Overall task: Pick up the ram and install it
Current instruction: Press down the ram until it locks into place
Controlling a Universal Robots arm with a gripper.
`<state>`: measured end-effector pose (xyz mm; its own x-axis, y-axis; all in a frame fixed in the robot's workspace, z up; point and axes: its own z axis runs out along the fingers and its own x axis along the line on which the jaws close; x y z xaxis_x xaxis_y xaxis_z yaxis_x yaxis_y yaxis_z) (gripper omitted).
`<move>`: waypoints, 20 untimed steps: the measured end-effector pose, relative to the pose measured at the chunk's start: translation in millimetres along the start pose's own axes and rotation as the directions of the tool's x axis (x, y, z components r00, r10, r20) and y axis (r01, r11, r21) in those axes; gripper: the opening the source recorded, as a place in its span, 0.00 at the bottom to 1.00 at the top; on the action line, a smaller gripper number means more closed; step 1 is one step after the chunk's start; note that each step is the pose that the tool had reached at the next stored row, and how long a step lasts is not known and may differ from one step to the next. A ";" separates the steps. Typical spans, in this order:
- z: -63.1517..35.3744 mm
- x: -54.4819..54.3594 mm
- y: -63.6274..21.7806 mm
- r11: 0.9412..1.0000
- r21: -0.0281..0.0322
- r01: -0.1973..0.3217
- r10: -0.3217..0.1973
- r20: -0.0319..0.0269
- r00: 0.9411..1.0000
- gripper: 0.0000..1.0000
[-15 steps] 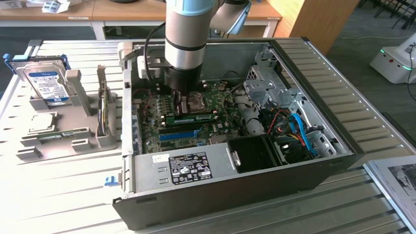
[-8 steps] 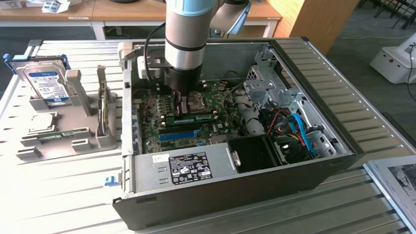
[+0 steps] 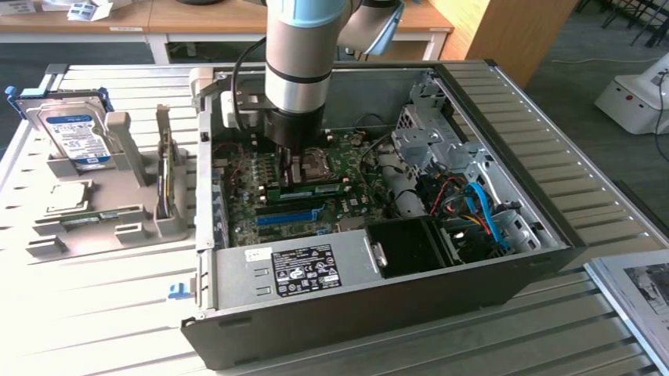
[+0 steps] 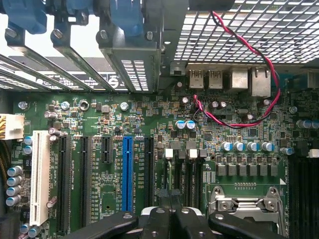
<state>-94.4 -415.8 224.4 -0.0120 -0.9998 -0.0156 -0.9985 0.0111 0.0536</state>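
My fingers: nearly together on the gripper (image 4: 169,221), black tips (image 4: 155,225) almost meeting, the ram's thin edge between them.
Where I am: low inside the open computer case (image 3: 418,305), the gripper (image 3: 296,160) just above the motherboard (image 4: 99,114).
Beside my fingers: the blue slot (image 4: 127,172) on one side and the metal processor socket (image 4: 244,204) on the other, both near. I touch neither.
Ahead of my fingers: a twisted red-and-black wire (image 4: 271,89) looping over the board toward the rear ports.
The ram (image 3: 89,218): at my fingertips, inside the case. It stands on edge at the memory slot on the motherboard.
Ram's neighbours: the blue slot on one side and the metal processor socket on the other.
Contact with the ram: my fingertips are on it.
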 end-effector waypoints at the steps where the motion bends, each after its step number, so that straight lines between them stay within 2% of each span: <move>1: 0.0 0.0 0.0 1.000 0.000 0.000 0.000 0.000 1.000 0.10; 20: 1.7 0.0 -0.1 1.000 0.000 0.000 0.000 0.000 1.000 0.10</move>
<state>-94.5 -415.8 222.7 -0.0120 -0.9998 -0.0158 -0.9985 0.0111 0.0536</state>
